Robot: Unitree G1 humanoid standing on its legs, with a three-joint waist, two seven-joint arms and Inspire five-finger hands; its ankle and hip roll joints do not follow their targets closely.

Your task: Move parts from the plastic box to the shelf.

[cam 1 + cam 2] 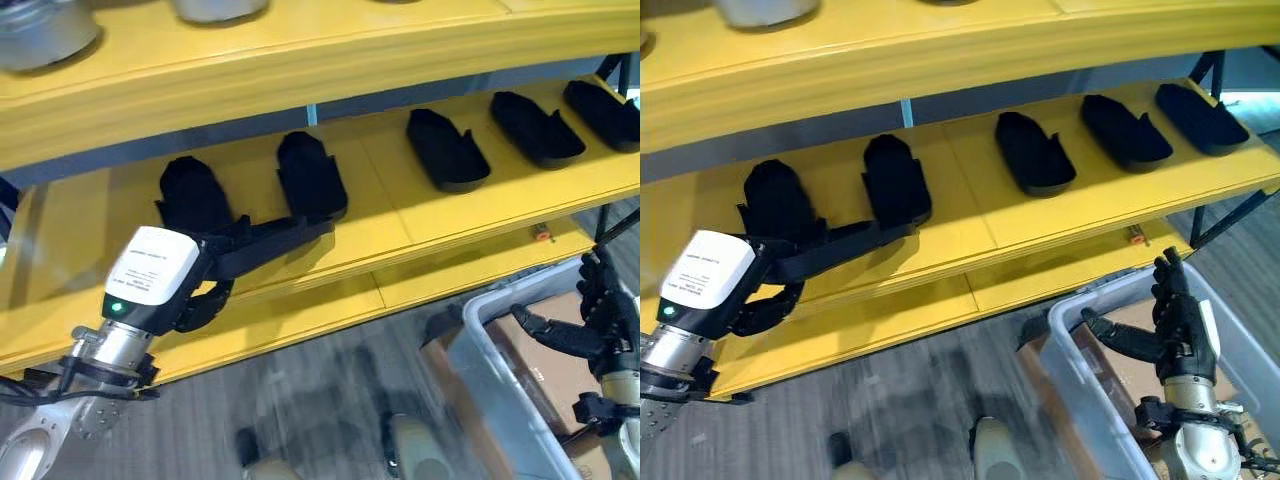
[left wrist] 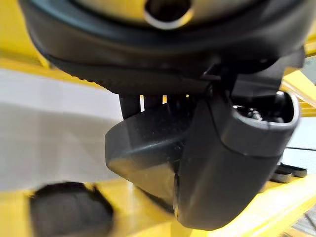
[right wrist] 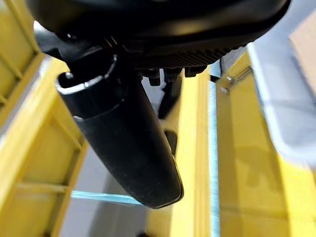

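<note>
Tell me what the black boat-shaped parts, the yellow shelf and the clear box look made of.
Black boat-shaped parts: probably moulded plastic or rubber, matte, with hardly any glare. Yellow shelf boards: smooth painted or laminated panels, slightly glossy; the core cannot be told. Clear storage box: translucent plastic, with brown cardboard showing through its open top.

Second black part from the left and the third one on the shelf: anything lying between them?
No. Between the second part and the third part, the left eye view shows bare yellow shelf; the left hand sits lower left of that gap.
</note>
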